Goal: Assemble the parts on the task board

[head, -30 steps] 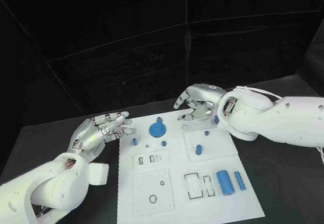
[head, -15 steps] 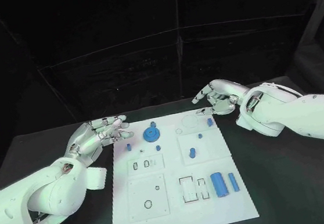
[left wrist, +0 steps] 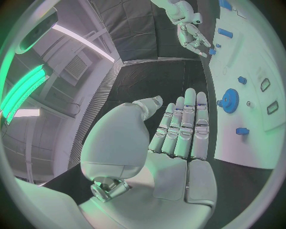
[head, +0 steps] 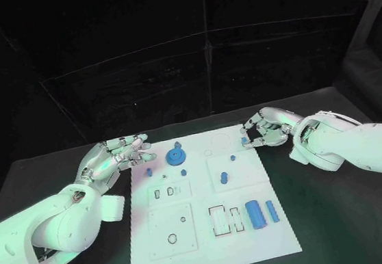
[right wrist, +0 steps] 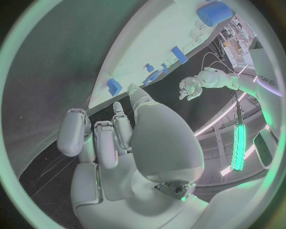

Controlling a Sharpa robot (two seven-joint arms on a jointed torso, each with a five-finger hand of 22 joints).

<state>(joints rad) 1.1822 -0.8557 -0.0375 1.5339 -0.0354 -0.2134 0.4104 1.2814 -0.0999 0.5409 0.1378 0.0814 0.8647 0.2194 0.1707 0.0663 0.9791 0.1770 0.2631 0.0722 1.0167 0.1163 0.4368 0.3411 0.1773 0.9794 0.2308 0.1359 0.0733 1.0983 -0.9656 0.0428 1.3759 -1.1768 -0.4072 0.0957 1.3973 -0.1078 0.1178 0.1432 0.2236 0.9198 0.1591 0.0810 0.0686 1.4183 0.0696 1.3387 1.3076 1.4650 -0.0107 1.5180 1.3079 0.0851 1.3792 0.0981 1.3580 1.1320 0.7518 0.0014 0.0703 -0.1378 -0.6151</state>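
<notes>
The white task board (head: 189,261) lies mid-table. On it are a blue gear (head: 176,155), several small blue pegs, one of them (head: 223,177) near the middle, and two blue cylinders (head: 255,214) at the near right. My left hand (head: 115,156) hovers at the board's far left corner, fingers straight and apart, holding nothing; the gear (left wrist: 229,100) lies just beyond its fingertips (left wrist: 190,95). My right hand (head: 266,125) is at the far right corner, fingers loosely bent, with nothing in them. A blue peg (head: 246,141) stands on the board beside it, close to the thumb tip (right wrist: 136,95).
Black table (head: 356,214) surrounds the board on every side. The board's near half has rectangular slots (head: 224,218) and an oval hole (head: 171,238). A black curtain closes off the back.
The camera view has shifted. My right hand has moved from above the board's far right part out past its right edge. The left hand and the parts have stayed put.
</notes>
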